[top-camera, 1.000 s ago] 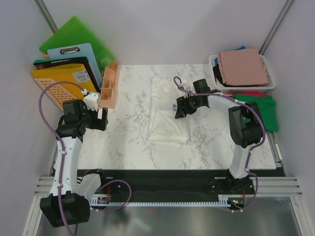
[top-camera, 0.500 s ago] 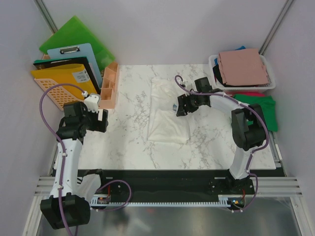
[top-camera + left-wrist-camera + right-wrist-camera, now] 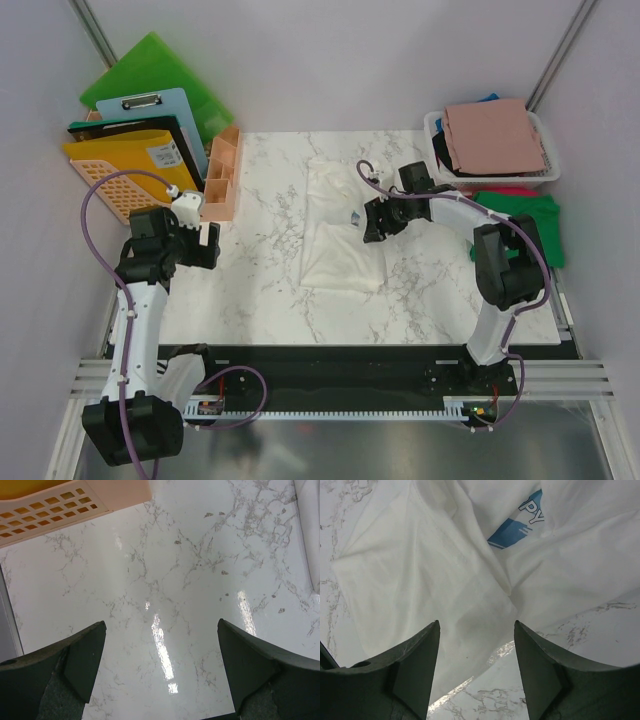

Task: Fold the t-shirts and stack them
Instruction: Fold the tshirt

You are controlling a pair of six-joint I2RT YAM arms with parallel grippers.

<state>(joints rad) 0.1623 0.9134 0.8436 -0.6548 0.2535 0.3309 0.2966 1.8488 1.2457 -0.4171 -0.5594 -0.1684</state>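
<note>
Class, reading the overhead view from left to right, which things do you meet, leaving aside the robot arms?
First the yellow mesh basket → peach organiser → cream-white t-shirt → green t-shirt.

Plain pale grey walls (image 3: 330, 60) close in the white marble-patterned surface (image 3: 260, 290), glossy with light glare; a brushed metal sheet (image 3: 350, 450) lies below its near edge.
</note>
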